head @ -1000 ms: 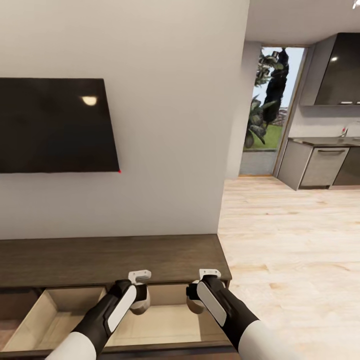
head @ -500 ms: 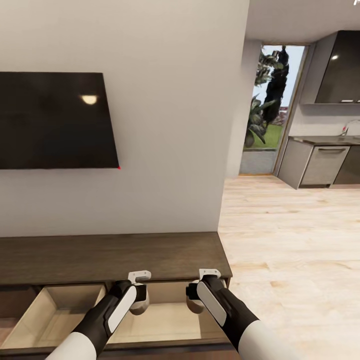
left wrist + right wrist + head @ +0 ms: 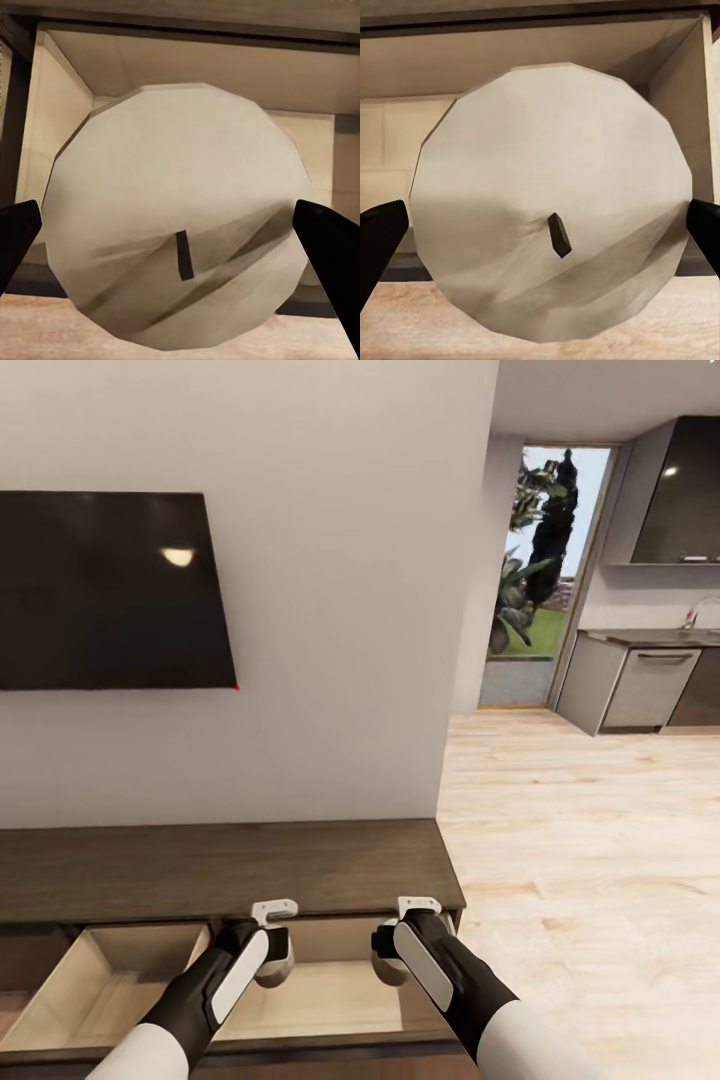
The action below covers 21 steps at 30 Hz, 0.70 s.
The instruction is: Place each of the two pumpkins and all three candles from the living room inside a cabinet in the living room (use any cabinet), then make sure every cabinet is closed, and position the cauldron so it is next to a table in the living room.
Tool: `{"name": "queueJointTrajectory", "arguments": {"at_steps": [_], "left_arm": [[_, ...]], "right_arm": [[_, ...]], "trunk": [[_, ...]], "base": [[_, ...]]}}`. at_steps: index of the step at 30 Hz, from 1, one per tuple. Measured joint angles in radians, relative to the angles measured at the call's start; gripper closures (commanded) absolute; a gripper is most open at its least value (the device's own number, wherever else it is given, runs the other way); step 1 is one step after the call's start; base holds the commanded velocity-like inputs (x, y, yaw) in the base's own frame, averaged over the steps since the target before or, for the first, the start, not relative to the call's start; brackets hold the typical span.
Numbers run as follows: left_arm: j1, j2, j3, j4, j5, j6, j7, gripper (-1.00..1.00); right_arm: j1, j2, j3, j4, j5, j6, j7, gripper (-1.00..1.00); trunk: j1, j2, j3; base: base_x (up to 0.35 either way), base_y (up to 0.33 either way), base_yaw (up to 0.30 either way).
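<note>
The dark-brown cabinet (image 3: 220,865) stands against the wall with two pale drawers (image 3: 110,980) pulled open. My left gripper (image 3: 272,958) is shut on a cream candle (image 3: 280,965) held over the right-hand open drawer (image 3: 330,995). My right gripper (image 3: 388,958) is shut on a second candle (image 3: 384,968) above the same drawer. In the left wrist view the candle (image 3: 176,202) shows its rounded top and wick between the black fingers (image 3: 15,240). The right wrist view shows the other candle (image 3: 551,187) held likewise between the fingers (image 3: 706,229). Pumpkins, cauldron and table are out of view.
A black TV (image 3: 110,590) hangs on the wall above the cabinet. Light wood floor (image 3: 580,860) stretches to the right toward a glass door (image 3: 535,560) and grey kitchen cabinets (image 3: 640,690).
The whole head view has shifted a little, so the TV and cabinet sit slightly higher in the picture. Both grippers still hold their candles over the drawer.
</note>
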<state>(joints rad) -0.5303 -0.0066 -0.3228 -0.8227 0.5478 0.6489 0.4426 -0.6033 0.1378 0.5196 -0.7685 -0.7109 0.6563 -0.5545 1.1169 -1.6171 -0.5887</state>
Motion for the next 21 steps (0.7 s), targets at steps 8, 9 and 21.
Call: {"name": "queueJointTrajectory", "arguments": {"at_steps": [8,9,21], "left_arm": [[-0.001,0.004,0.047,-0.001,0.000,0.000,0.000,1.00],[-0.001,0.004,0.048,-0.001,0.001,0.000,0.000,1.00],[-0.001,0.003,0.051,-0.001,0.001,0.000,0.000,1.00]], "right_arm": [[0.000,0.001,0.000,0.001,-0.001,0.000,0.001,1.00],[0.000,0.001,0.000,0.001,-0.001,0.000,0.001,1.00],[0.000,0.001,0.000,0.001,-0.002,0.000,0.002,1.00]], "trunk": [[0.031,-0.056,-0.025],[0.035,-0.063,-0.028],[0.081,-0.147,-0.066]], "base": [[0.000,0.000,0.000],[0.000,0.000,0.000],[0.000,0.000,0.000]]}}
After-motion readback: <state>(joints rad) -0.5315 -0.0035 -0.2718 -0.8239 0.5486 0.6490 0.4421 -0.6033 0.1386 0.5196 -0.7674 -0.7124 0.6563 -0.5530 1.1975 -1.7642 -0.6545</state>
